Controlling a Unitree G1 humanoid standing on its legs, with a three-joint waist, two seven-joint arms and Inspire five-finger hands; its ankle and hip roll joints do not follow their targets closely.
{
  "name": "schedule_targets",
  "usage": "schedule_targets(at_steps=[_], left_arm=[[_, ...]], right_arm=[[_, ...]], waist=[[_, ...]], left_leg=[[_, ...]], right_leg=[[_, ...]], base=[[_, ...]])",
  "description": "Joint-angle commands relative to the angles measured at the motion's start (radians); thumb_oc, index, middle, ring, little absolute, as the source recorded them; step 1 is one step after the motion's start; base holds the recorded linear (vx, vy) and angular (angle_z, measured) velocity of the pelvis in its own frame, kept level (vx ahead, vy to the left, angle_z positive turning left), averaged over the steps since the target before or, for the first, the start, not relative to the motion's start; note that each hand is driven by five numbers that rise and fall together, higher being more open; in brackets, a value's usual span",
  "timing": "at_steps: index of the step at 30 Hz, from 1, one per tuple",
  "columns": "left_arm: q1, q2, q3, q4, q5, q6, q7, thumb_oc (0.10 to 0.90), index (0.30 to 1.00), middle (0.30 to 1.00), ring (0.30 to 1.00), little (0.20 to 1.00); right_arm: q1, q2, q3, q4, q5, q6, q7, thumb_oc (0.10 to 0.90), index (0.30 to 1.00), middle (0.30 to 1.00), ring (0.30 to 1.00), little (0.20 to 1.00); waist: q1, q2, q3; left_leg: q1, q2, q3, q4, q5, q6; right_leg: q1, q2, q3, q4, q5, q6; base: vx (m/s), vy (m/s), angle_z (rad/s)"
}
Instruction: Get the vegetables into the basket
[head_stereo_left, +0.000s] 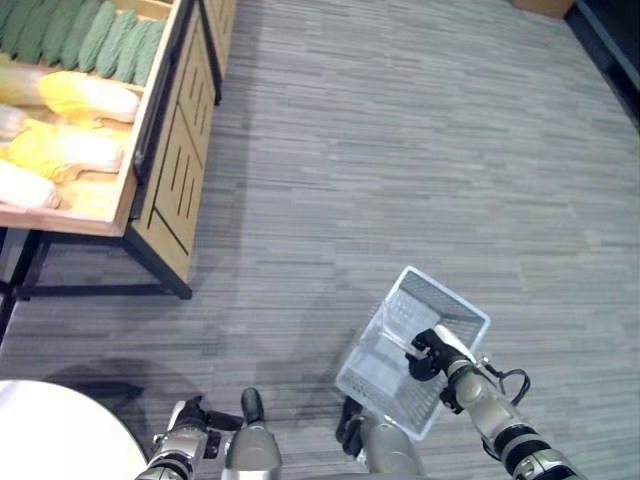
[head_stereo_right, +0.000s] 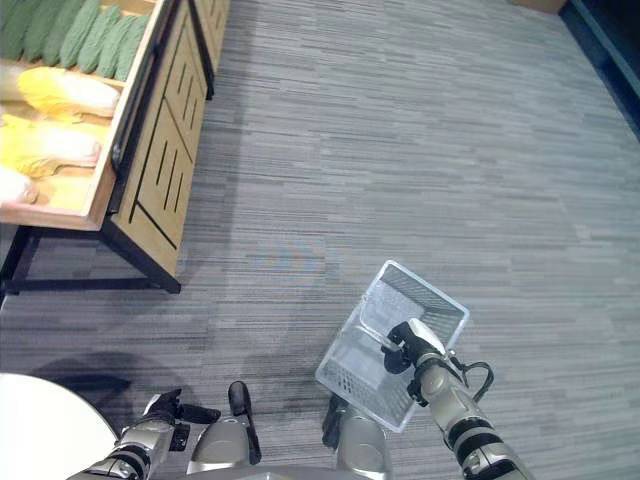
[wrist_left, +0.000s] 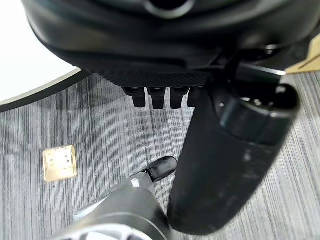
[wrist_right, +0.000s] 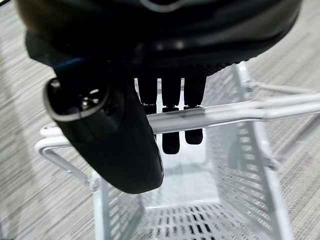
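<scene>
Pale yellow cabbages (head_stereo_left: 88, 97) and a row of green vegetables (head_stereo_left: 95, 35) lie on a wooden shelf stand (head_stereo_left: 170, 160) at the far left. A white mesh basket (head_stereo_left: 450, 298) hangs tilted just above the carpet at the lower right. My right hand (head_stereo_left: 432, 352) is shut on the basket's handle (wrist_right: 240, 111), fingers curled over the bar in the right wrist view. Down at the lower left, far from the shelf, my left hand (head_stereo_left: 185, 418) is open and holds nothing.
A white round table (head_stereo_left: 50, 430) sits at the lower left corner beside my left hand. A brass floor plate (wrist_left: 60, 162) is set in the grey carpet (head_stereo_left: 400, 150), which stretches wide between shelf and basket. The stand's black legs (head_stereo_left: 150, 265) reach toward me.
</scene>
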Motion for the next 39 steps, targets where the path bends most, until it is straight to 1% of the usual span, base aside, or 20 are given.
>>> schedule_targets(at_steps=[1, 4, 11, 16, 19, 20, 25, 26, 27, 28, 29, 31, 32, 33, 34, 35, 36, 37, 38, 39], left_arm=[[0.026, 0.011, -0.018, 0.031, 0.037, 0.011, 0.015, 0.9, 1.0, 1.0, 1.0, 1.0], [0.03, 0.004, -0.023, 0.034, 0.044, 0.011, 0.009, 0.9, 1.0, 1.0, 1.0, 1.0], [0.038, -0.003, -0.028, 0.062, 0.069, 0.013, 0.004, 0.9, 1.0, 1.0, 1.0, 1.0], [0.039, -0.013, -0.029, 0.074, 0.065, 0.003, 0.005, 0.9, 1.0, 1.0, 1.0, 1.0], [0.04, -0.016, -0.031, 0.076, 0.059, 0.0, 0.007, 0.9, 1.0, 1.0, 1.0, 1.0], [0.041, -0.013, -0.024, 0.079, 0.048, 0.0, 0.013, 0.9, 1.0, 1.0, 1.0, 1.0], [0.048, -0.009, -0.017, 0.083, 0.043, 0.0, 0.014, 0.9, 1.0, 1.0, 1.0, 1.0], [0.055, -0.004, -0.007, 0.087, 0.038, 0.001, 0.014, 0.9, 1.0, 1.0, 1.0, 1.0], [0.057, -0.003, -0.006, 0.089, 0.038, 0.003, 0.015, 0.9, 1.0, 1.0, 1.0, 1.0], [0.057, -0.003, -0.005, 0.089, 0.038, 0.003, 0.015, 0.9, 1.0, 1.0, 1.0, 1.0], [0.058, 0.0, -0.008, 0.092, 0.038, 0.002, 0.013, 0.9, 1.0, 1.0, 1.0, 1.0], [0.059, 0.003, -0.006, 0.093, 0.038, 0.003, 0.012, 0.9, 1.0, 1.0, 1.0, 1.0], [0.059, 0.007, -0.003, 0.095, 0.041, 0.005, 0.011, 0.9, 1.0, 1.0, 1.0, 1.0], [0.057, 0.008, -0.003, 0.096, 0.041, 0.004, 0.01, 0.9, 1.0, 1.0, 1.0, 1.0], [0.054, 0.009, -0.003, 0.096, 0.037, 0.002, 0.014, 0.9, 1.0, 1.0, 1.0, 1.0], [0.054, 0.009, -0.003, 0.096, 0.037, 0.002, 0.014, 0.9, 1.0, 1.0, 1.0, 1.0], [0.045, 0.011, -0.004, 0.097, 0.036, 0.003, 0.014, 0.9, 1.0, 1.0, 1.0, 1.0], [0.036, 0.012, -0.005, 0.101, 0.038, 0.001, 0.013, 0.9, 1.0, 1.0, 1.0, 1.0], [0.029, 0.017, -0.004, 0.106, 0.043, 0.0, 0.011, 0.9, 1.0, 1.0, 1.0, 1.0], [0.03, 0.016, -0.004, 0.106, 0.043, 0.0, 0.01, 0.9, 1.0, 1.0, 1.0, 1.0]], right_arm=[[-0.006, -0.069, -0.023, -0.047, 0.018, -0.025, -0.037, 0.4, 0.3, 0.3, 0.3, 0.3], [-0.002, -0.065, -0.02, -0.025, 0.022, -0.025, -0.036, 0.4, 0.3, 0.3, 0.3, 0.3], [0.015, -0.044, -0.026, 0.032, 0.043, -0.024, -0.043, 0.4, 0.3, 0.3, 0.3, 0.3], [0.026, -0.003, -0.053, 0.131, 0.118, -0.028, -0.058, 0.4, 0.3, 0.3, 0.3, 0.3], [0.024, 0.006, -0.055, 0.167, 0.128, -0.026, -0.06, 0.4, 0.3, 0.3, 0.3, 0.3], [0.021, 0.017, -0.062, 0.199, 0.141, -0.025, -0.062, 0.4, 0.3, 0.3, 0.3, 0.3], [0.015, 0.023, -0.058, 0.206, 0.143, -0.026, -0.056, 0.4, 0.3, 0.3, 0.3, 0.3], [0.015, 0.028, -0.057, 0.217, 0.143, -0.026, -0.053, 0.4, 0.3, 0.3, 0.3, 0.3], [0.014, 0.032, -0.056, 0.222, 0.145, -0.026, -0.052, 0.4, 0.3, 0.3, 0.3, 0.3], [0.014, 0.032, -0.056, 0.222, 0.145, -0.026, -0.052, 0.4, 0.3, 0.3, 0.3, 0.3], [0.014, 0.037, -0.057, 0.222, 0.149, -0.028, -0.048, 0.4, 0.3, 0.3, 0.3, 0.3], [0.015, 0.036, -0.057, 0.216, 0.15, -0.027, -0.045, 0.4, 0.3, 0.3, 0.3, 0.3], [0.017, 0.034, -0.062, 0.21, 0.151, -0.025, -0.047, 0.4, 0.3, 0.3, 0.3, 0.3], [0.017, 0.034, -0.064, 0.212, 0.153, -0.025, -0.049, 0.4, 0.3, 0.3, 0.3, 0.3], [0.017, 0.033, -0.065, 0.213, 0.155, -0.025, -0.052, 0.4, 0.3, 0.3, 0.3, 0.3], [0.017, 0.032, -0.065, 0.213, 0.155, -0.025, -0.052, 0.4, 0.3, 0.3, 0.3, 0.3], [0.017, 0.033, -0.064, 0.216, 0.16, -0.025, -0.056, 0.4, 0.3, 0.3, 0.3, 0.3], [0.017, 0.034, -0.062, 0.22, 0.162, -0.027, -0.058, 0.4, 0.3, 0.3, 0.3, 0.3], [0.027, 0.037, -0.063, 0.22, 0.16, -0.025, -0.056, 0.4, 0.3, 0.3, 0.3, 0.3], [0.027, 0.037, -0.063, 0.22, 0.16, -0.025, -0.056, 0.4, 0.3, 0.3, 0.3, 0.3]], waist=[[0.009, 0.018, -0.059], [0.009, 0.021, -0.065], [-0.002, 0.027, -0.085], [-0.003, 0.03, -0.09], [0.0, 0.028, -0.086], [0.007, 0.023, -0.075], [0.018, 0.02, -0.063], [0.026, 0.021, -0.047], [0.027, 0.021, -0.04], [0.028, 0.021, -0.043], [0.024, 0.024, -0.028], [0.022, 0.022, -0.026], [0.013, 0.019, -0.024], [0.006, 0.022, -0.022], [-0.006, 0.024, -0.018], [-0.006, 0.024, -0.018], [-0.019, 0.019, -0.014], [-0.034, 0.026, -0.011], [-0.052, 0.022, -0.01], [-0.052, 0.024, -0.01]], left_leg=[[-0.059, -0.01, -0.008, 0.097, -0.063, -0.009], [-0.051, -0.005, -0.007, 0.098, -0.061, -0.011], [-0.03, -0.014, -0.012, 0.054, -0.045, -0.015], [-0.016, -0.027, -0.021, 0.028, -0.041, -0.01], [-0.018, -0.033, -0.025, 0.029, -0.046, -0.006], [-0.025, -0.044, -0.029, 0.043, -0.063, 0.007], [-0.022, -0.05, -0.029, 0.057, -0.085, 0.025], [-0.008, -0.057, -0.032, 0.072, -0.111, 0.042], [-0.001, -0.059, -0.033, 0.079, -0.12, 0.048], [-0.006, -0.059, -0.031, 0.079, -0.117, 0.049], [0.006, -0.062, -0.042, 0.093, -0.131, 0.055], [0.018, -0.069, -0.043, 0.085, -0.134, 0.054], [0.037, -0.078, -0.05, 0.063, -0.136, 0.047], [0.046, -0.077, -0.059, 0.048, -0.134, 0.039], [0.054, -0.072, -0.072, 0.033, -0.131, 0.029], [0.054, -0.072, -0.073, 0.033, -0.131, 0.029], [0.066, -0.07, -0.09, 0.016, -0.13, 0.015], [0.081, -0.059, -0.106, 0.006, -0.138, 0.005], [0.109, -0.058, -0.13, -0.002, -0.153, -0.008], [0.11, -0.054, -0.131, -0.002, -0.154, -0.009]], right_leg=[[0.002, -0.036, 0.007, 0.048, -0.038, 0.056], [0.017, -0.034, 0.012, 0.043, -0.046, 0.053], [0.035, -0.047, -0.004, 0.03, -0.047, 0.056], [0.038, -0.058, -0.012, 0.032, -0.041, 0.064], [0.036, -0.063, -0.01, 0.037, -0.037, 0.068], [0.024, -0.074, 0.002, 0.063, -0.034, 0.076], [-0.006, -0.084, 0.029, 0.132, -0.034, 0.081], [-0.035, -0.095, 0.044, 0.231, -0.024, 0.092], [-0.056, -0.1, 0.054, 0.273, -0.004, 0.1], [-0.06, -0.099, 0.055, 0.269, 0.001, 0.099], [-0.089, -0.104, 0.071, 0.322, 0.034, 0.104], [-0.107, -0.114, 0.069, 0.308, 0.05, 0.1], [-0.134, -0.13, 0.064, 0.254, 0.083, 0.1], [-0.151, -0.131, 0.072, 0.214, 0.101, 0.103], [-0.178, -0.127, 0.087, 0.157, 0.113, 0.106], [-0.177, -0.127, 0.087, 0.156, 0.114, 0.106], [-0.204, -0.116, 0.111, 0.077, 0.13, 0.112], [-0.236, -0.095, 0.131, 0.02, 0.136, 0.113], [-0.275, -0.088, 0.147, -0.02, 0.156, 0.122], [-0.271, -0.086, 0.144, -0.022, 0.157, 0.121]], base=[[0.0, -0.031, -0.13], [0.01, -0.021, -0.18], [0.01, 0.0, 0.01], [0.02, 0.015, 0.08], [0.05, 0.045, 0.09], [0.07, 0.081, 0.06], [0.04, 0.067, -0.01], [0.07, 0.093, -0.1], [0.06, 0.093, -0.19], [0.1, 0.065, -0.3], [0.13, 0.046, -0.28], [0.16, 0.016, -0.09], [0.19, -0.04, 0.12], [0.27, -0.071, 0.26], [0.15, -0.052, 0.34], [0.22, -0.082, 0.26], [0.26, -0.08, 0.2], [0.45, -0.127, 0.22], [0.32, -0.076, 0.32], [0.32, -0.079, 0.57]])
